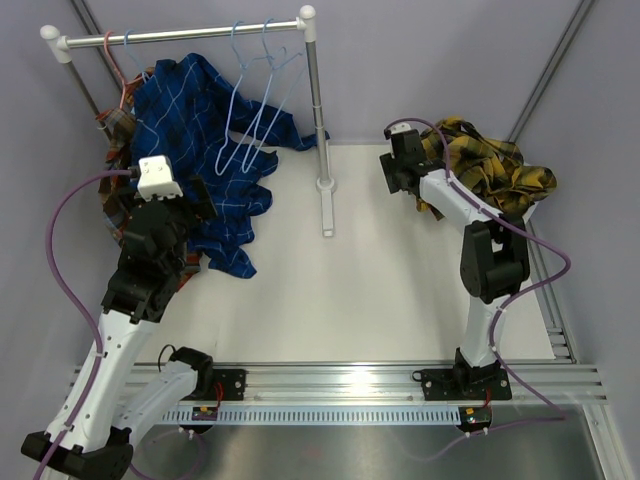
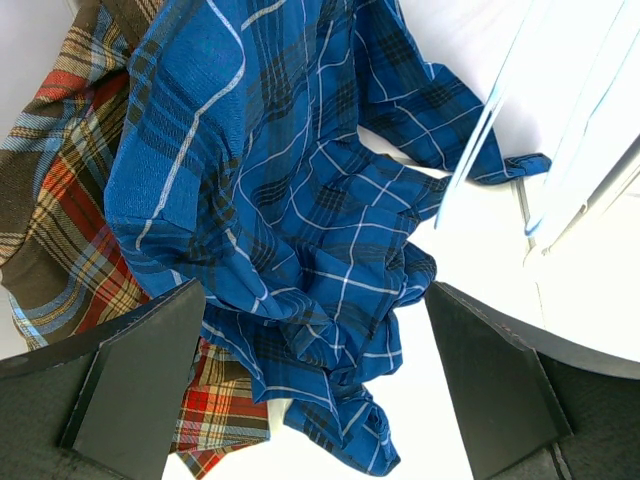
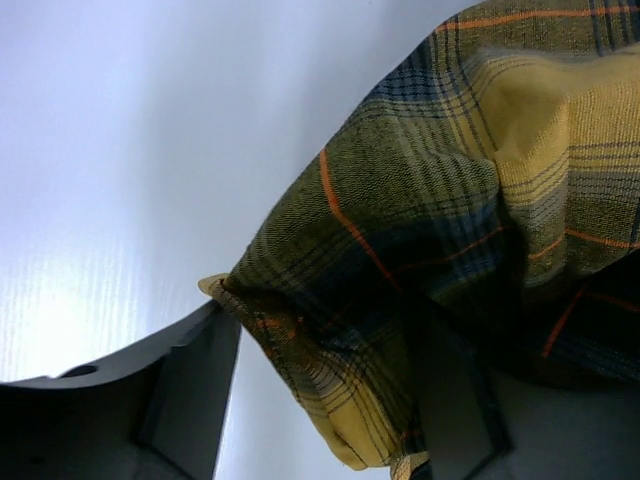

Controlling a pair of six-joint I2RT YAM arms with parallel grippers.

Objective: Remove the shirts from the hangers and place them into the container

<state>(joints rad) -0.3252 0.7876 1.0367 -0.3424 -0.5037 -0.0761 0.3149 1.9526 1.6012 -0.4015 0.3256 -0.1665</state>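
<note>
Top external view: a metal rail [image 1: 190,35] stands at the back left of a white desk [image 1: 380,270]. A blue shirt [image 1: 200,120] with thin pale lines hangs from it in a bunch, its lower folds resting on the desk. Light blue hangers [image 1: 250,110] dangle bare just in front of it. A brown-red plaid shirt [image 1: 115,130] hangs to its left, under a pink hanger [image 1: 122,80].

Left wrist view: the left claw [image 2: 315,300] is spread wide and empty, framing the blue folds without touching them.

At far right, a yellow-and-black shirt [image 1: 490,165] lies heaped, hiding whatever is beneath; the container cannot be made out. Right wrist view: the right claw [image 3: 320,330] has yellow cloth between its jaws, but I cannot tell whether it grips or has let go.

The step in hand looks like moving the yellow-and-black shirt. To do it well, the right claw should close on a thick yellow fold, then lift before pulling away.
</note>
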